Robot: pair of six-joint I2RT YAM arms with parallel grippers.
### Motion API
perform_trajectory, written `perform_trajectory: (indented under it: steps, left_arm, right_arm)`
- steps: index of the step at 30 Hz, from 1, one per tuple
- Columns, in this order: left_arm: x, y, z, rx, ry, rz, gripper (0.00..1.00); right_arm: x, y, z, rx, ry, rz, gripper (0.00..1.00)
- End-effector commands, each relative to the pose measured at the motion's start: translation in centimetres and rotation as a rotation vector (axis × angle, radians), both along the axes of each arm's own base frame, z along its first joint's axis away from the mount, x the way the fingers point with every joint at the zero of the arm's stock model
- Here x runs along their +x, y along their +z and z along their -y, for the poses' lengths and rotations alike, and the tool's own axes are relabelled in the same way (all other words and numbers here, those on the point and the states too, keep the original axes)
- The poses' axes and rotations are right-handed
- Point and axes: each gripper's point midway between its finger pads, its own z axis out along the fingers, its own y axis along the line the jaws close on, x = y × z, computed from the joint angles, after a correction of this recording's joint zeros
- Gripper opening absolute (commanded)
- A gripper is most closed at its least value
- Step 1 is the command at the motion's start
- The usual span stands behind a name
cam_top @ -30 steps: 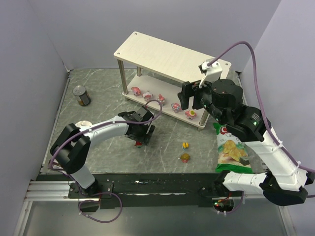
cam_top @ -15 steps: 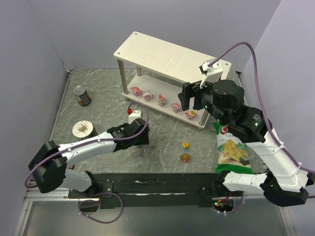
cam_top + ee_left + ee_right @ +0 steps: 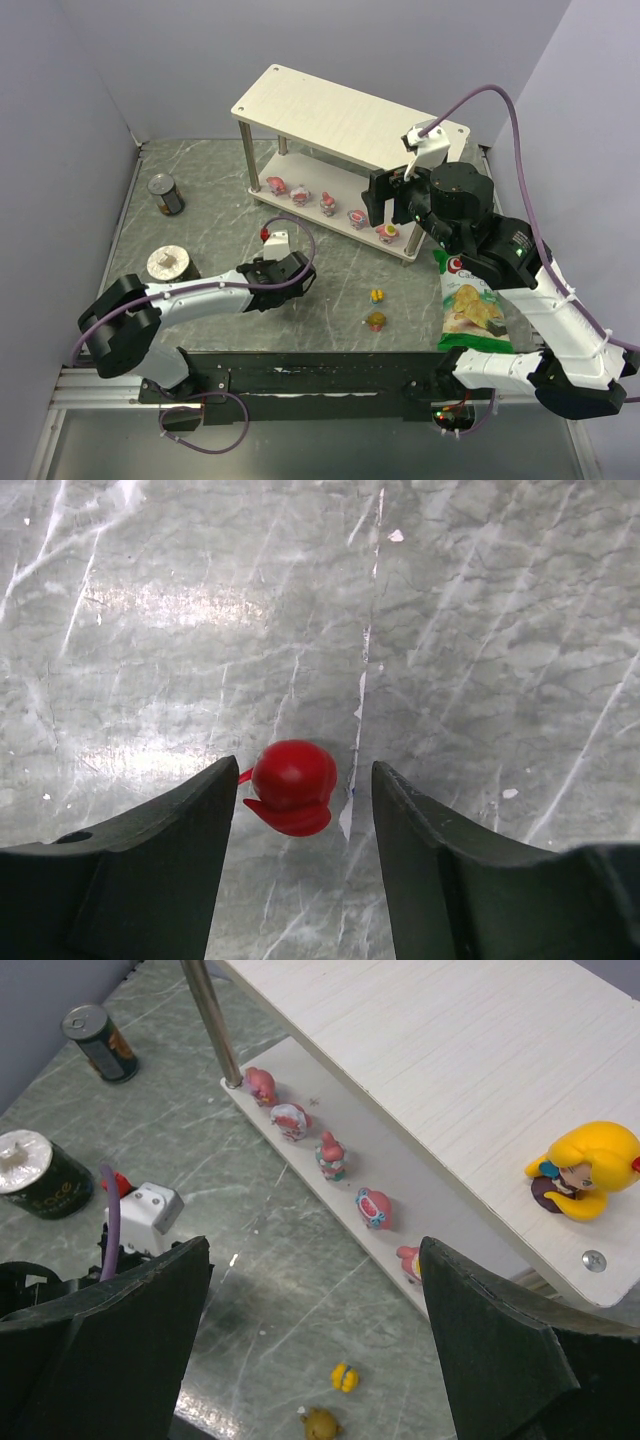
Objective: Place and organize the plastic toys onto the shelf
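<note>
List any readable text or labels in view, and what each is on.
"C": the only legible letter, white on the red logo of the chips bag; the rest is blurred or hidden.
Gold lettering on the dark can: too blurred to read.
Label on the far can: too small to read.

Five pink-and-white toys (image 3: 328,204) on shelf (image 3: 340,115)

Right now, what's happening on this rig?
The left gripper is open, its fingers either side of a red toy lying on the table, not clamped. The right gripper hovers open and empty above the shelf. Five pink-and-white toys line the lower board, a yellow-haired figurine sits on top, and two small toys sit loose on the table.
</note>
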Motion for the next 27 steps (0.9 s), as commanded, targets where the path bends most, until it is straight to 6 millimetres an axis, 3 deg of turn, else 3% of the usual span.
perform_trajectory:
  steps: [1,13,27]
  left_arm:
    - [1.0,0.5,0.6,-0.017,0.037,0.04,0.6]
    - [0.9,-0.9,0.3,0.004,0.045,0.036,0.5]
    - [0.4,-2.4,-0.3,0.034,0.044,0.006,0.53]
  right_arm:
    - [0.0,0.6,-0.1,-0.006,0.009,0.019,0.91]
    - [0.2,0.4,-0.1,-0.021,0.002,0.019,0.91]
    - [0.2,0.4,-0.1,-0.009,-0.009,0.008,0.91]
